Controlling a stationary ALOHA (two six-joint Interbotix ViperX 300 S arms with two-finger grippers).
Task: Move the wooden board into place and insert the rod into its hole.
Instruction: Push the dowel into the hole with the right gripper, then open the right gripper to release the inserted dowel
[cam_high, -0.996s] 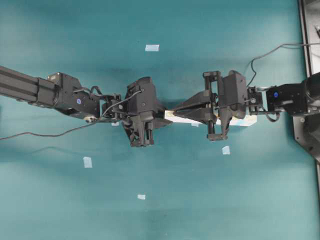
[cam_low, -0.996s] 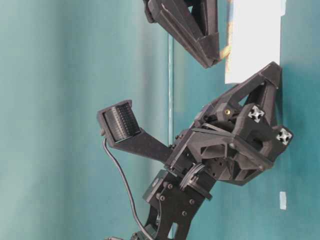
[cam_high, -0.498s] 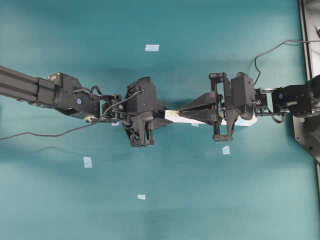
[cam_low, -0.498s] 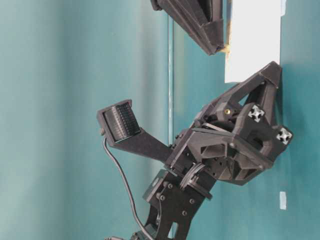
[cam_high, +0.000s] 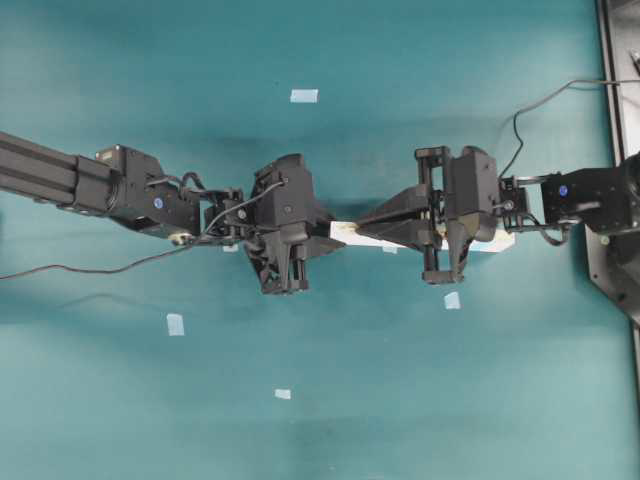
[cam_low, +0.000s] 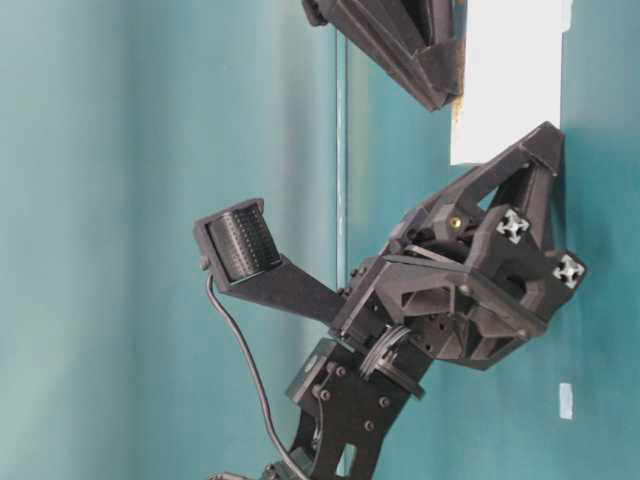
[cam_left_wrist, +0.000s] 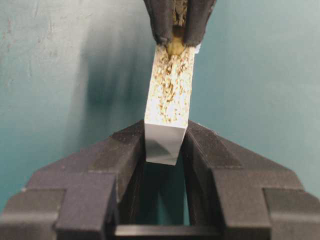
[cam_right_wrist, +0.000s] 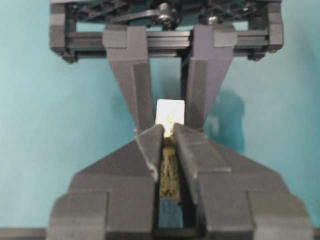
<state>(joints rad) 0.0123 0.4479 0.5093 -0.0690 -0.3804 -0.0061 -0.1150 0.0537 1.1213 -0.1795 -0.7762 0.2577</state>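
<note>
Here the left hand (cam_high: 322, 238) clamps the near end of the wooden board (cam_left_wrist: 169, 102), which lies lengthwise between the two arms over the teal bench (cam_high: 400, 380). Further right, the right hand (cam_high: 367, 223) is pinched shut over the board's top, with the rod (cam_left_wrist: 174, 47) between its fingertips.

No legible text, labels, brand marks, numbers or signs in any view. The pale tape squares (cam_high: 304, 96) on the teal surface (cam_high: 400, 400) are blank, and the wooden board (cam_left_wrist: 169, 97) shows only tan speckling, no print.
</note>
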